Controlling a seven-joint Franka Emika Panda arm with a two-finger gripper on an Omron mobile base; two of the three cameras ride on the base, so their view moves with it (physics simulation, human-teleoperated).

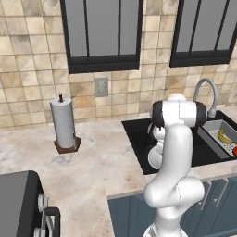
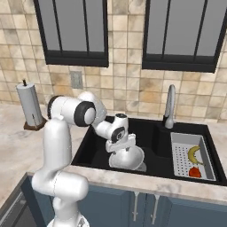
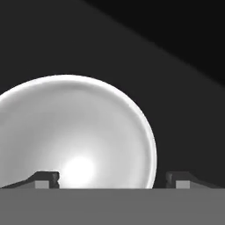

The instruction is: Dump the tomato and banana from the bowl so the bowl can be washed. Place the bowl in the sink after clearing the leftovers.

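Step in hand: placing the bowl [image 2: 127,158] in the sink [image 2: 150,136].
- Pincer [image 3: 112,179]: spread wide, bowl rim between its tips.
- Perforated tray [image 2: 179,151], right: banana [image 2: 193,154], tomato [image 2: 194,172].

Next: likely lift clear without dragging the bowl.

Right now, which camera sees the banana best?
The right base view: the banana lies whole in the grey perforated tray, above the tomato. The left base view catches it smaller, near the picture's edge. The hand view looks into the bowl.
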